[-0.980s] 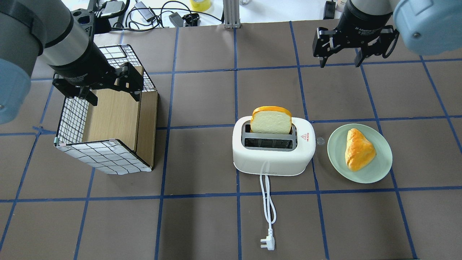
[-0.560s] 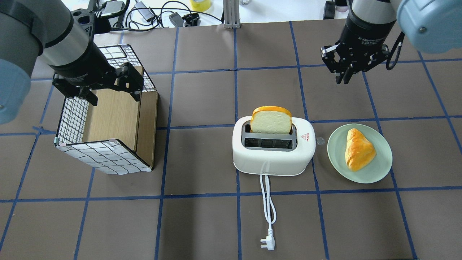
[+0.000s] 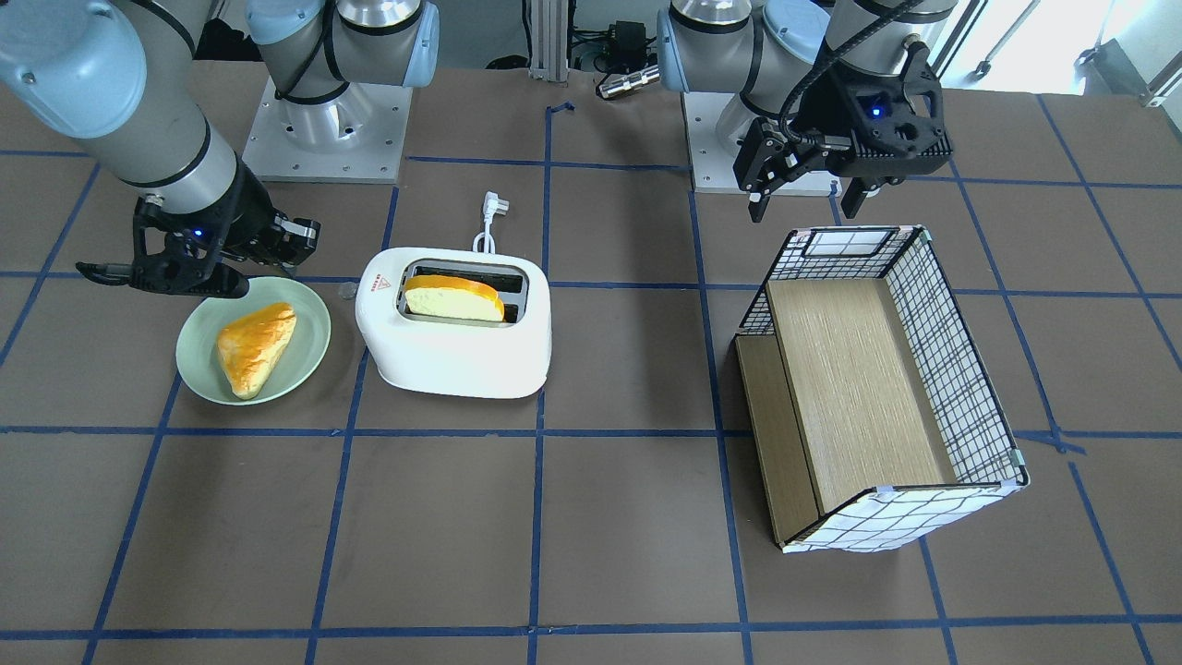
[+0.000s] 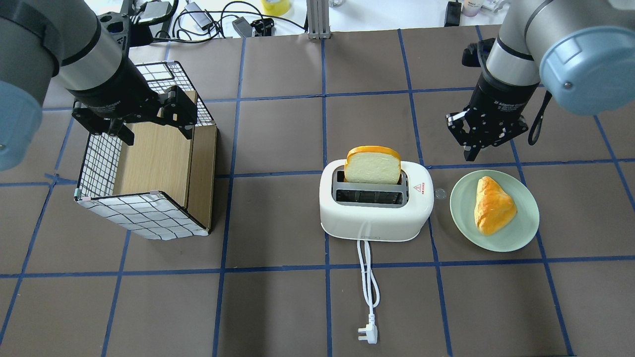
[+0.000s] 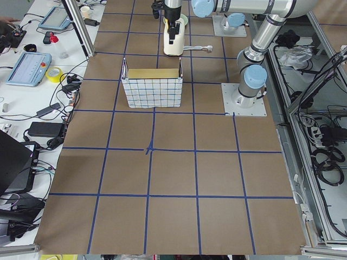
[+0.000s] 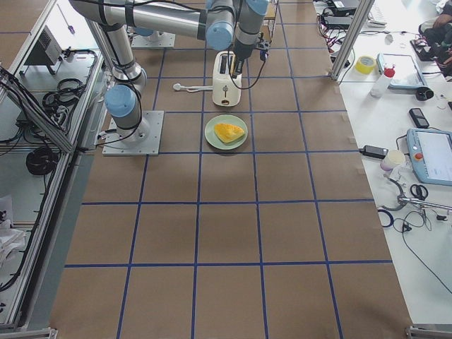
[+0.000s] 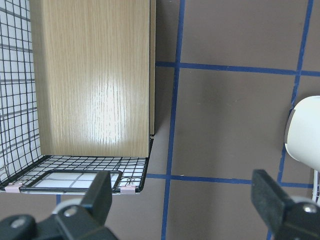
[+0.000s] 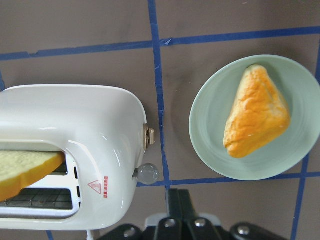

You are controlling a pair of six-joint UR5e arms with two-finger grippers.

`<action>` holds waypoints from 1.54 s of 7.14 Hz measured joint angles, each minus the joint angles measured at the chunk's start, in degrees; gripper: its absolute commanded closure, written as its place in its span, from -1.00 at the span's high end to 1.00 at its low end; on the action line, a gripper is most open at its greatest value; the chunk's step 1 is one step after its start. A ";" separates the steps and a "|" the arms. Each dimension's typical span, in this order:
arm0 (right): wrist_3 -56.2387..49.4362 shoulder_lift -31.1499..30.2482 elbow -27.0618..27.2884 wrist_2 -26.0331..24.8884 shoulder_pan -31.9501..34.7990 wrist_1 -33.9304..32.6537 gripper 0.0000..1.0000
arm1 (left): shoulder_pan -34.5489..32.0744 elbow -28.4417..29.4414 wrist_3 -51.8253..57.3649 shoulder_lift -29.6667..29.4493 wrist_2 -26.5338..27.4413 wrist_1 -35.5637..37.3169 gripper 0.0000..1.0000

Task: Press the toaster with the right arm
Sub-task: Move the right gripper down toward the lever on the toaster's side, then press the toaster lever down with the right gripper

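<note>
Toaster [image 4: 372,220] sits near mid-table, slots up, with a bread slice [image 4: 373,166] standing in its 12 o'clock slot. A red triangle [image 4: 418,188] marks the top near the 3 o'clock end, and a clear knob [image 4: 439,194] sticks out of that end. A cord [image 4: 368,277] runs from the toaster's 6 o'clock side to a plug [image 4: 368,334] lying on the table.

At 3 o'clock of the toaster, just beside it but not touching, lies a plate [image 4: 526,228] with a pastry [image 4: 492,206] on it.

The right gripper [image 4: 471,156] hangs at about 1 o'clock of the knob, just past the plate's 11 o'clock rim. Its fingers are pressed together and grip nothing. It is clear of the toaster. In the right wrist view the knob shows close to the fingertips, at their 10 o'clock.

A basket [image 4: 144,215] lies at 9 o'clock of the toaster, well apart. The left gripper [image 4: 156,134] hangs over the basket's 6 o'clock part, its fingers spread wide with nothing between them.
</note>
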 measured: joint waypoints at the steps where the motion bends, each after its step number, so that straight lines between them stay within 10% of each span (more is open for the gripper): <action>1: -1.52 0.01 2.60 2.19 -0.11 -1.85 -1.00 | 0.00 0.00 0.00 0.00 0.00 0.00 1.00; 11: -10.53 0.45 12.91 12.22 -5.98 -8.12 -1.00 | 0.00 0.00 0.00 0.00 0.00 0.00 1.00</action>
